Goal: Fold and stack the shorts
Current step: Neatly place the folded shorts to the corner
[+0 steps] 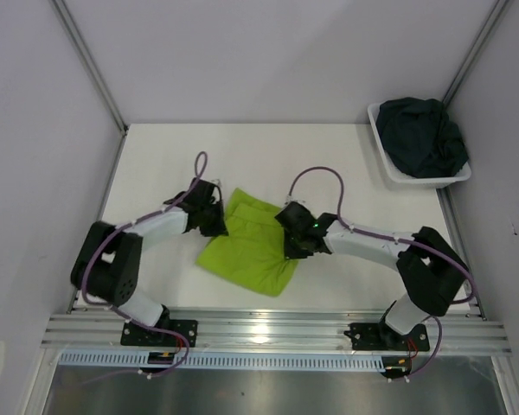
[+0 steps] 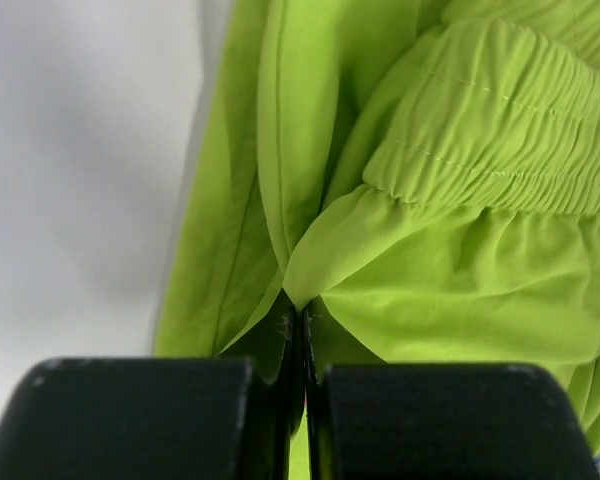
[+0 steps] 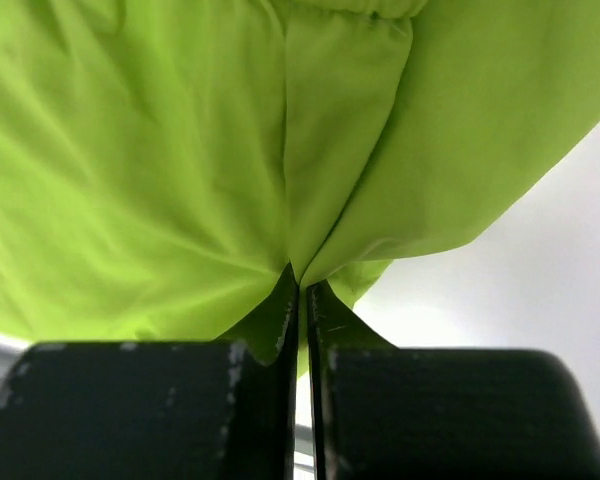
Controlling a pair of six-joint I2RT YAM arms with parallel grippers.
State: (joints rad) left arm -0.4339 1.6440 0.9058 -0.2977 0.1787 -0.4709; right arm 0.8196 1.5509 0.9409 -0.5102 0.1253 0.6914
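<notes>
Starting on the left: our left pincer (image 1: pixel 220 223) is clamped shut on the left edge of the lime green shorts (image 1: pixel 246 251). The wrist view shows a little fold of fabric nipped between its two tips, just beside the gathered elastic waistband (image 2: pixel 500 130). The shorts themselves are bright lime, thin and smooth. They're lying mostly flat and a bit skewed on the white surface (image 1: pixel 329 160) between the two arms, with some creases near the top. Over on their right edge, the right pincer (image 1: pixel 291 249) is closed on cloth too, pinching up a ridge along what we think is a seam, but it's hard to be sure that close up. Far right at the back, the dark navy-teal shorts (image 1: pixel 419 134) sit bunched in the white basket (image 1: pixel 426 182), well apart from both pincers.
</notes>
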